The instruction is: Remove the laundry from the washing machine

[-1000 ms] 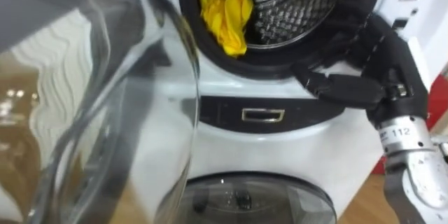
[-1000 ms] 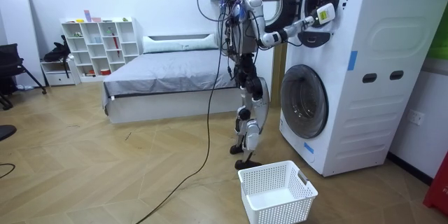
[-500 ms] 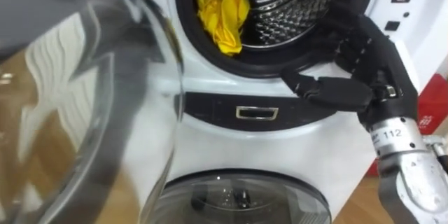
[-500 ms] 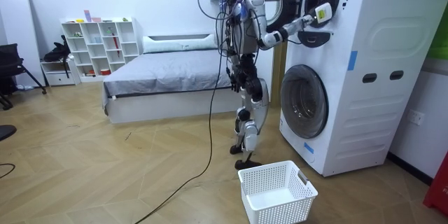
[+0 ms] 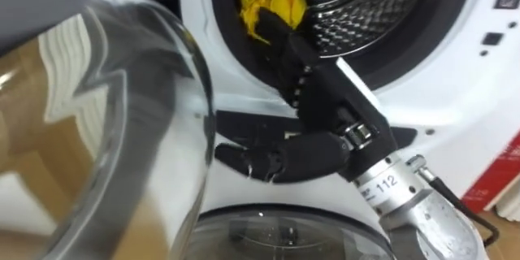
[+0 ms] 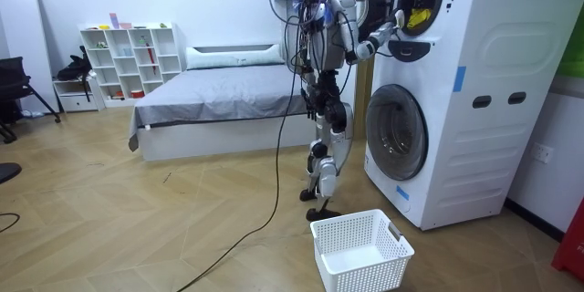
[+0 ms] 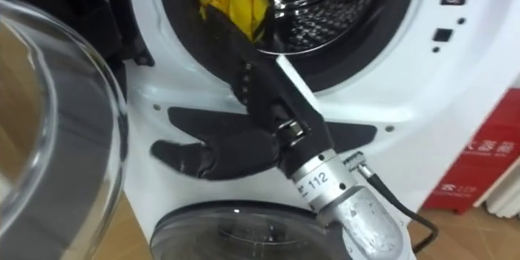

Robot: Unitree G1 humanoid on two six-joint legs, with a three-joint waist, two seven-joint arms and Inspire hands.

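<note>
A yellow cloth (image 5: 272,4) lies bunched at the left inside the drum of the upper washing machine (image 5: 455,89), whose round opening stands uncovered. My black right hand (image 5: 321,126) comes up from the lower right with straight fingers (image 5: 280,36) reaching over the drum's rim; their tips lie right below the cloth. The thumb sticks out to the left over the machine's front panel. The hand is open and holds nothing. In the right eye view the same hand (image 7: 260,130) points up at the cloth (image 7: 240,4). In the room view I stand before the stacked machines, right hand (image 6: 394,26) raised to the upper drum.
The open glass door (image 5: 97,130) hangs close at my left. Below is the shut round door of the lower machine (image 5: 284,236). A white laundry basket (image 6: 360,251) stands on the wooden floor by my feet. A bed (image 6: 219,100) is behind me.
My right hand has swung from the drum's lower right rim leftward, its fingers now at the rim under the yellow cloth. The view has shifted closer.
</note>
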